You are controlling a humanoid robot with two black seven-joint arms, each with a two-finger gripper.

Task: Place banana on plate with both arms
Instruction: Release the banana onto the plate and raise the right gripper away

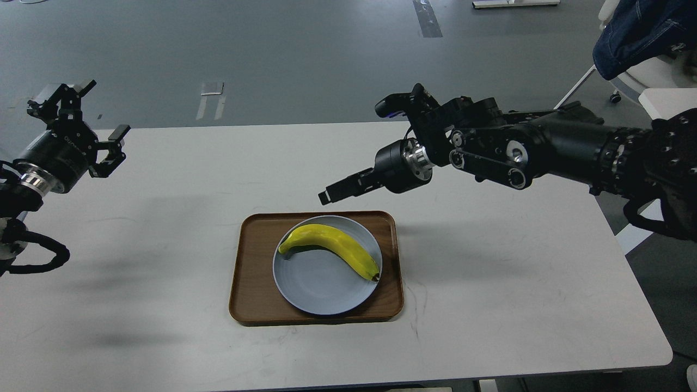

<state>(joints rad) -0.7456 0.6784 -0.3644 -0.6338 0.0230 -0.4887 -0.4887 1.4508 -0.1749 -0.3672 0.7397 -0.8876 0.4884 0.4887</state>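
Note:
The yellow banana (332,247) lies on the pale blue-grey plate (318,288), across its far half, greenish stem to the left and dark tip at the right rim. My right gripper (329,194) hovers above the plate's far edge, clear of the banana and empty. It is seen side-on, fingers pointing left. My left gripper (106,109) is open and empty, raised at the table's far left edge, well away from the plate.
The plate sits in a brown wooden tray (251,283) at the middle of the white table (517,294). A chair with blue cloth (642,32) stands off the table's far right corner.

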